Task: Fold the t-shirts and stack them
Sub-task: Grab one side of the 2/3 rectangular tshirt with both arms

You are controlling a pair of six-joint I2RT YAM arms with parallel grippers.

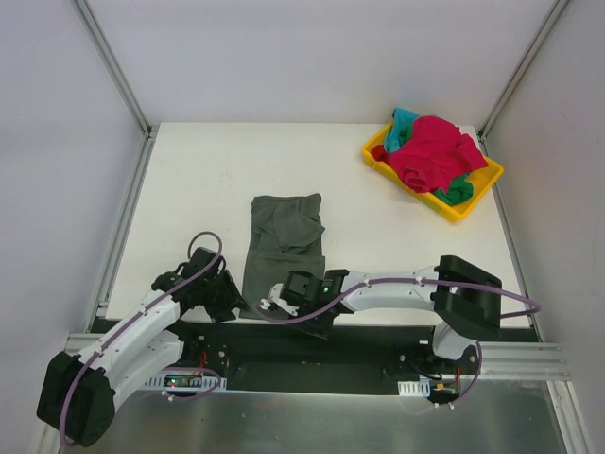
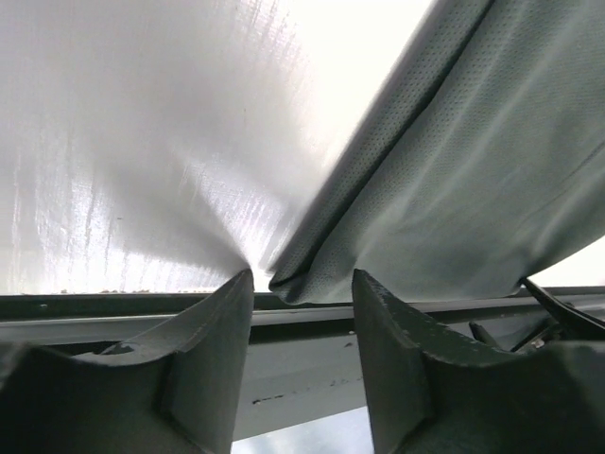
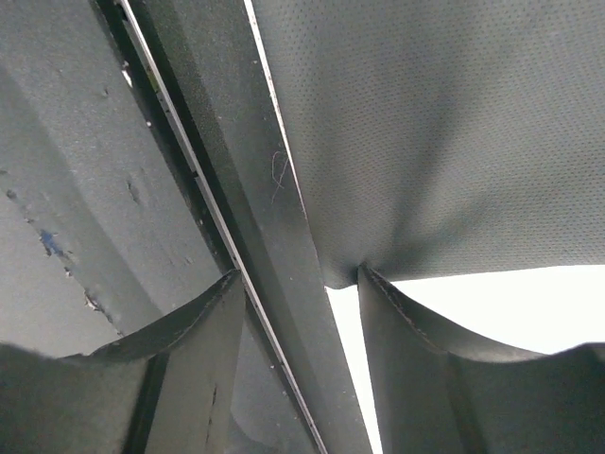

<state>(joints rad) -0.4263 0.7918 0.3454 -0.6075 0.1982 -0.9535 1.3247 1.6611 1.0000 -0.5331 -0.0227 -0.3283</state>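
Note:
A dark olive-grey t-shirt lies as a long narrow strip on the white table. My left gripper is at its near left corner. In the left wrist view the jaws stand apart, and the shirt's folded corner hangs at the gap between their tips, unpinched. My right gripper is at the near right corner. There the jaws also stand apart, and the right fingertip touches the cloth's edge. Magenta-red, teal and green t-shirts are heaped in the tray.
The yellow plastic tray stands at the back right corner of the table. The table's dark near edge rail runs just under both grippers. Metal frame posts rise at the back corners.

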